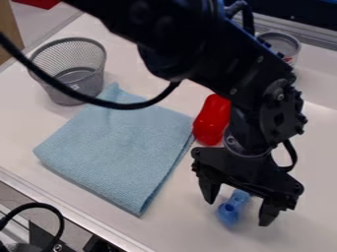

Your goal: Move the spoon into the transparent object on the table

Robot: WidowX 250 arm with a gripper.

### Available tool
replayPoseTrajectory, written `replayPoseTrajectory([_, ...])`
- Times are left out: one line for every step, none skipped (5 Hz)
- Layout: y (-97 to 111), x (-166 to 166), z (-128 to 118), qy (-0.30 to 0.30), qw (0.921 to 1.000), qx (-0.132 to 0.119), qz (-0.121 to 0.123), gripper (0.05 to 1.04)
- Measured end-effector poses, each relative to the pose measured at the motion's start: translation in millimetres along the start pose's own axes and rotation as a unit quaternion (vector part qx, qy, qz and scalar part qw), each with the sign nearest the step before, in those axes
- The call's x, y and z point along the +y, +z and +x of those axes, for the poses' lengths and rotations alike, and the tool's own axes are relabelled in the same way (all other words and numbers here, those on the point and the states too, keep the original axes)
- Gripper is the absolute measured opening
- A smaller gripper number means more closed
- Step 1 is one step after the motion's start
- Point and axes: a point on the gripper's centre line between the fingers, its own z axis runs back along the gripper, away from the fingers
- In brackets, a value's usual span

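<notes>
The gripper (pixel 237 210) hangs over the right front part of the table with its two fingers spread wide apart. Between them, as seen from the camera, is a small blue object (pixel 230 210), apparently the spoon; its narrower end is partly hidden under the gripper's body. Whether the fingers touch it is not visible, but they are not closed on it. A see-through grey mesh basket (pixel 68 60) stands upright at the back left, the closest match to the transparent object.
A folded light-blue cloth (pixel 121 142) lies across the middle left. Beside its right edge, a red object (pixel 212 120) is partly behind the arm. A metal can (pixel 282 45) stands at the back right. Black cables cross over the left side, and the table's front edge (pixel 72 209) runs along the lower left.
</notes>
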Motion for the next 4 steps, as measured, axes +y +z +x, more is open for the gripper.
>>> replayPoseTrajectory([-5.4, 3.3, -4.5, -0.006, 1.0, -0.005, 0.002, 0.711])
replayPoseTrajectory([-5.8, 1.7, -4.3, -0.039, 0.9989, 0.007, -0.023, 0.423])
replayPoseTrajectory([-7.8, 1.8, -3.5, -0.049, 0.9982, 0.013, -0.032, 0.377])
replayPoseTrajectory([-7.0, 5.0, -0.9, -0.048, 0.9984, 0.009, -0.031, 0.377])
